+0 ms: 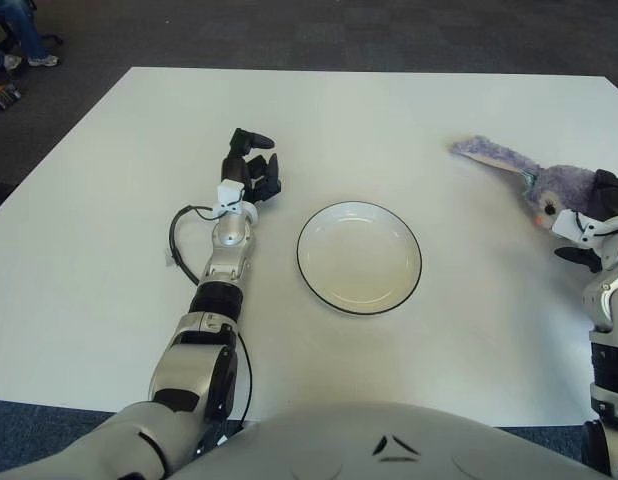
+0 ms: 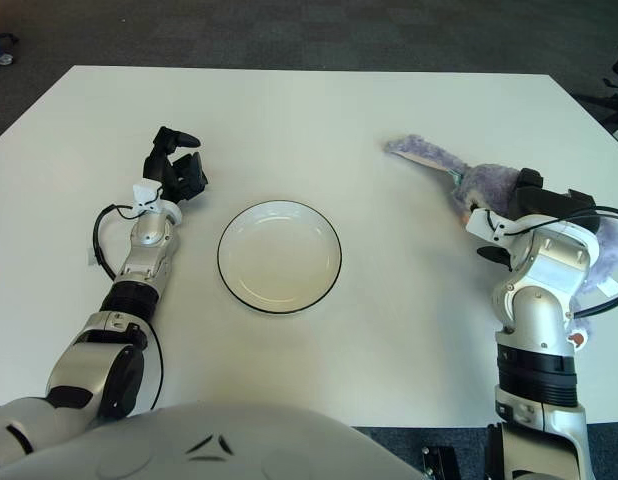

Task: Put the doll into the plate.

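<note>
The doll (image 2: 481,180) is a purple plush rabbit lying on the white table at the right, its long ear (image 2: 417,151) pointing left toward the middle. My right hand (image 2: 530,192) is on the doll's body just behind the head, black fingers still spread open around it; the forearm hides part of the plush. The white plate (image 1: 359,258) with a dark rim stands empty at the centre, well left of the doll. My left hand (image 1: 251,166) shows just left of the plate, fingers relaxed and holding nothing.
A black cable loop (image 1: 175,238) lies beside my left forearm. The table's (image 1: 389,110) right edge runs close behind the doll, with dark carpet beyond. A person's legs (image 1: 17,35) show at the far top left.
</note>
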`<act>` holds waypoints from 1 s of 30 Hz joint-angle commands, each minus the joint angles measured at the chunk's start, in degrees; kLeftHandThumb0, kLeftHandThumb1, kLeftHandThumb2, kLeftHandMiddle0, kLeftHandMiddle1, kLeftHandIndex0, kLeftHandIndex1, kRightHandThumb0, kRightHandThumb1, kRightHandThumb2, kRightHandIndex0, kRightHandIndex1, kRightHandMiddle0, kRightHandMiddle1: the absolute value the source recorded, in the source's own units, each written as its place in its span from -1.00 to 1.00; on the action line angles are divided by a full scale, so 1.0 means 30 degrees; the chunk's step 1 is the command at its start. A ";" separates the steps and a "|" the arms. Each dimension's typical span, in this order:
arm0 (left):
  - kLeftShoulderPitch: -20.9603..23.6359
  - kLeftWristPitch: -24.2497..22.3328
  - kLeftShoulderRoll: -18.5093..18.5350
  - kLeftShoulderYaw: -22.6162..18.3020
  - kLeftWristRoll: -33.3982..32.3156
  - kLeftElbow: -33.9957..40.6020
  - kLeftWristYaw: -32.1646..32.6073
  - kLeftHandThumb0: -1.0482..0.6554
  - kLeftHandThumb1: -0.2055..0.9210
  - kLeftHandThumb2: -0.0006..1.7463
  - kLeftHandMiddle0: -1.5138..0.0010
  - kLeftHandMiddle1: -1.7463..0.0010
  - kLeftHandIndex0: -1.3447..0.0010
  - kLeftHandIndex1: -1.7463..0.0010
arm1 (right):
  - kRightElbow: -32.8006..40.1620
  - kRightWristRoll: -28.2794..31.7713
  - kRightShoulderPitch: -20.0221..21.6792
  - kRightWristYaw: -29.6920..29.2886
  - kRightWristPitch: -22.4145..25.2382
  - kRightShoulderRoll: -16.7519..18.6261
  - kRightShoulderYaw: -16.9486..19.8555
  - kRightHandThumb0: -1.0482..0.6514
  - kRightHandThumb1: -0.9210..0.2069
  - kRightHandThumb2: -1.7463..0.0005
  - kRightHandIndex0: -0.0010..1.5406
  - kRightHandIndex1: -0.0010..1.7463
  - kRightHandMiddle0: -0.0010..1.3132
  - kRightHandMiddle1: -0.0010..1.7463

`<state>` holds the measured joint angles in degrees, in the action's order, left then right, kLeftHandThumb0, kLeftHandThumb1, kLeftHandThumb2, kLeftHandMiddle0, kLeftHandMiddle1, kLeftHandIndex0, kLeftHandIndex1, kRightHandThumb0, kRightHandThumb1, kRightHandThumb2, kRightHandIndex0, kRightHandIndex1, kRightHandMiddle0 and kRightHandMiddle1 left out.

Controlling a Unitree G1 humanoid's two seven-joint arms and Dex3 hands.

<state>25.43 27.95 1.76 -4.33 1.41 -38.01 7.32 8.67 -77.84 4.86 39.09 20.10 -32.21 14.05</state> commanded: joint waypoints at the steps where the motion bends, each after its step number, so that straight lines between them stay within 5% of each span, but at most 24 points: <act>1: -0.0929 0.0447 0.0003 0.0063 0.0099 -0.0969 -0.0270 -0.22 0.52 0.02 -0.24 -1.00 0.47 -1.00 | -0.0689 0.1178 -0.0293 -0.0167 -0.0083 -0.0485 -0.0568 -0.54 0.05 0.00 -1.00 0.16 -1.00 -0.88; 10: -0.0792 0.0675 0.0130 0.0064 0.0159 -0.1377 -0.0322 -0.22 0.53 0.01 -0.23 -1.00 0.47 -1.00 | -0.0722 0.2872 -0.0484 -0.1758 0.0434 -0.0972 -0.1094 -0.61 -0.01 0.07 -1.00 0.62 -1.00 -0.74; 17: -0.0746 0.0676 0.0101 0.0025 0.0100 -0.1449 -0.0305 -0.22 0.54 0.01 -0.24 -1.00 0.47 -1.00 | -0.0987 0.3615 -0.0168 -0.3060 0.1567 -0.0701 -0.1381 -0.50 0.07 0.02 -1.00 0.79 -1.00 -0.61; 26: -0.0764 0.0474 0.0076 0.0011 0.0130 -0.1363 -0.0185 -0.22 0.55 0.00 -0.23 -1.00 0.48 -1.00 | -0.1443 0.3671 0.0471 -0.4205 0.3378 -0.0564 -0.2167 -0.01 0.21 -0.24 -0.76 0.99 -1.00 -0.10; 28: -0.0774 0.0410 0.0081 0.0018 0.0150 -0.1327 -0.0165 -0.22 0.55 -0.01 -0.23 -1.00 0.48 -1.00 | -0.1464 0.3518 0.0555 -0.4439 0.3801 -0.0545 -0.2383 0.43 -0.02 -0.27 -0.53 1.00 -1.00 0.09; 30: -0.0779 0.0378 0.0084 0.0020 0.0157 -0.1307 -0.0159 -0.22 0.56 -0.01 -0.23 -1.00 0.48 -1.00 | -0.1461 0.3472 0.0576 -0.4623 0.4095 -0.0599 -0.2580 0.57 -0.08 -0.29 -0.44 1.00 -1.00 0.20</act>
<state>26.52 29.29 2.24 -4.35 1.42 -39.95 6.72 5.29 -68.10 6.38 25.39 30.78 -34.77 7.43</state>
